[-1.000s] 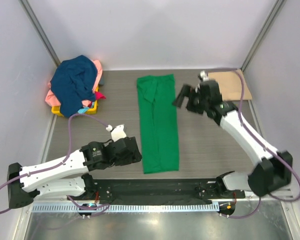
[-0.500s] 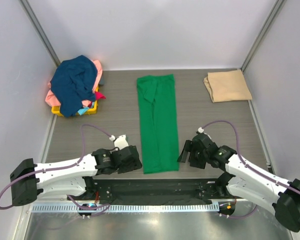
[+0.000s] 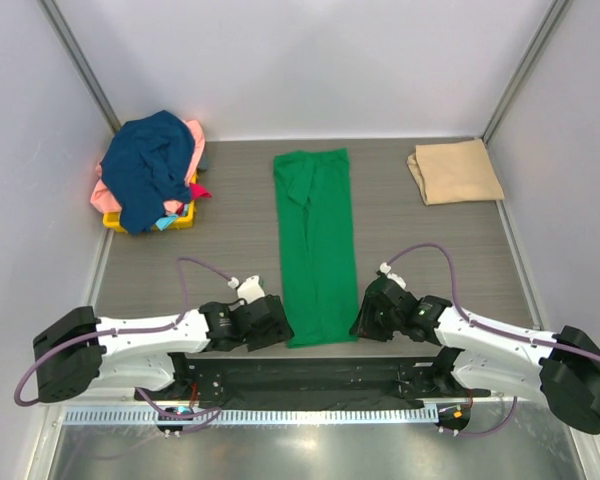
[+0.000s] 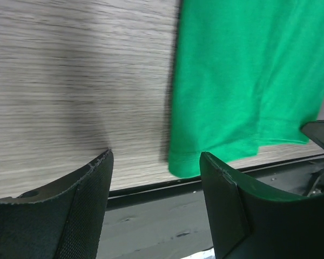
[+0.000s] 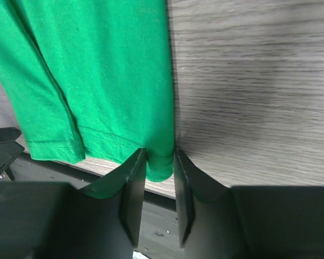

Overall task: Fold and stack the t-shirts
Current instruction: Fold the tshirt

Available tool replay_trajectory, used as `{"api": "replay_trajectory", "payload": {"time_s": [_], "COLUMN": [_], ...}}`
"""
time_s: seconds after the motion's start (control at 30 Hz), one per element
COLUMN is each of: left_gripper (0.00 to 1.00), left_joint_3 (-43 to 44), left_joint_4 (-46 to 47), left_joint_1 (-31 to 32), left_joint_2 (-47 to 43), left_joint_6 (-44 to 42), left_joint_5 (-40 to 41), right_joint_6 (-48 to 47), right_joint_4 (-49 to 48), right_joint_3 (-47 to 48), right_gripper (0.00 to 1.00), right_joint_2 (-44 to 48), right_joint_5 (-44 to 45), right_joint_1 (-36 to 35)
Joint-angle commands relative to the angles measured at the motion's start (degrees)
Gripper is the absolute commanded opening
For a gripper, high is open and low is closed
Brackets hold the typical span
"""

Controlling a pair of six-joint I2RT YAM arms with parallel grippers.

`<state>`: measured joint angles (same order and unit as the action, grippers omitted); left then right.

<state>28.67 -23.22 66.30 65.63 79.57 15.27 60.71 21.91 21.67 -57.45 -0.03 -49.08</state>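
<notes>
Step in hand, we judge: the end-to-end fold of the green t-shirt (image 3: 317, 245), which lies as a long strip at table centre. The left gripper (image 4: 156, 162) gapes wide at its near-left corner. The right gripper (image 5: 160, 156) sits narrow astride the near-right corner, not visibly clamped. Next we need both to pinch the hem. Count: one green, one folded tan t-shirt (image 3: 455, 172) far right, and one mixed heap (image 3: 150, 170) far left that we cannot count.

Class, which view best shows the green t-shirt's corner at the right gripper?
Right wrist: there the right gripper straddles a corner of the green t-shirt. Top external shows only gripper against hem; left wrist shows the opposite corner.
</notes>
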Motion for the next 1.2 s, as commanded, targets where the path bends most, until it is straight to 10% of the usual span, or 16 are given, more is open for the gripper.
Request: {"api": "replay_trajectory", "payload": {"time_s": [0.0, 0.27, 0.57, 1.17], "left_gripper": [0.66, 0.59, 0.0, 0.0], "left_joint_3": [-1.59, -0.98, -0.71, 4.1], "left_joint_4": [5.28, 7.93, 9.87, -6.98], "left_joint_1": [0.23, 0.41, 1.11, 1.99], "left_joint_2": [1.78, 5.65, 7.41, -7.09], "left_joint_6": [1.73, 1.82, 2.08, 3.58], "left_joint_5": [-0.76, -1.2, -0.94, 3.8], "right_joint_6": [0.9, 0.64, 1.52, 1.0], "right_joint_4": [-0.38, -0.38, 0.24, 9.18], "right_joint_3": [-1.19, -1.81, -3.65, 5.2], "right_gripper": [0.33, 0.19, 0.01, 0.01], "right_joint_2": [0.76, 0.15, 3.66, 12.72], "right_joint_5": [2.85, 3.11, 3.02, 6.17], "right_joint_1": [-0.4, -0.4, -0.4, -0.4]}}
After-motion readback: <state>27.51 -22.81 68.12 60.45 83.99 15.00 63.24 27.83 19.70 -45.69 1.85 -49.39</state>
